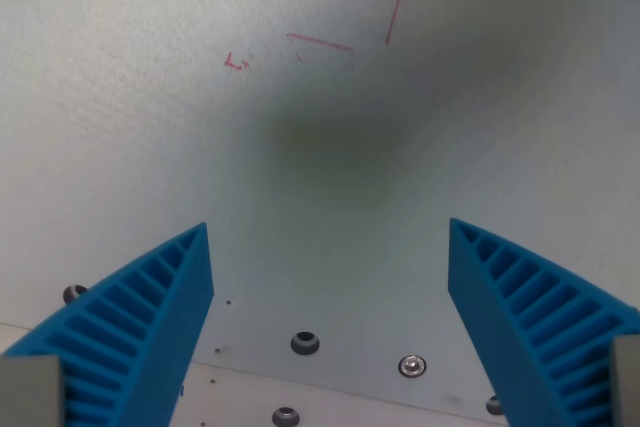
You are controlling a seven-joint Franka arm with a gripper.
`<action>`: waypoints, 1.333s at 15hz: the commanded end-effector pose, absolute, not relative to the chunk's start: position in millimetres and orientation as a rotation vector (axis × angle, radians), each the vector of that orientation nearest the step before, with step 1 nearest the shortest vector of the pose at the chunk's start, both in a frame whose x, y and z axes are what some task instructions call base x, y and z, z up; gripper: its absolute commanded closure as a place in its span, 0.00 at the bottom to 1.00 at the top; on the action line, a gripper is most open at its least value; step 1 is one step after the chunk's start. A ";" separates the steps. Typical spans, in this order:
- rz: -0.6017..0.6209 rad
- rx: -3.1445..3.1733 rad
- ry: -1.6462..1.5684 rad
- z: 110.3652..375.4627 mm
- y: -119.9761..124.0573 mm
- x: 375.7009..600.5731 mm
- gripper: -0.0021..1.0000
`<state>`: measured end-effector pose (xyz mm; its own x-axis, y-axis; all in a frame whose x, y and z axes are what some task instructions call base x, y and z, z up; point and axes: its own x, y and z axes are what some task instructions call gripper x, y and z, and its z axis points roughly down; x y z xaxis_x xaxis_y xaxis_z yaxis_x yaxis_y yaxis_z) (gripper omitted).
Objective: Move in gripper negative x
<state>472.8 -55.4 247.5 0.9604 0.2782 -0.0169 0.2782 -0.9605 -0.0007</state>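
Wrist view: the gripper [328, 232] is seen released, blue fingers [150, 317] spread wide above the pale worktop [150, 97], nothing grasped.

Gripper [330, 237] spread wide, nothing between its two blue ribbed fingers [150, 317], one at the wrist view's left, one at its right, both slanting inward toward their tips above a pale surface
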 end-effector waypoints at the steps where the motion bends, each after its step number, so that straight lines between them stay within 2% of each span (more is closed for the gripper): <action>1: -0.020 3.108 0.441 249.5 -56.8 468.3 0.00; 20: -0.020 3.108 0.441 250.7 -83.2 377.1 0.00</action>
<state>393.8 -80.1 241.7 0.9616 0.2600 -0.0879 0.2581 -0.9656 -0.0326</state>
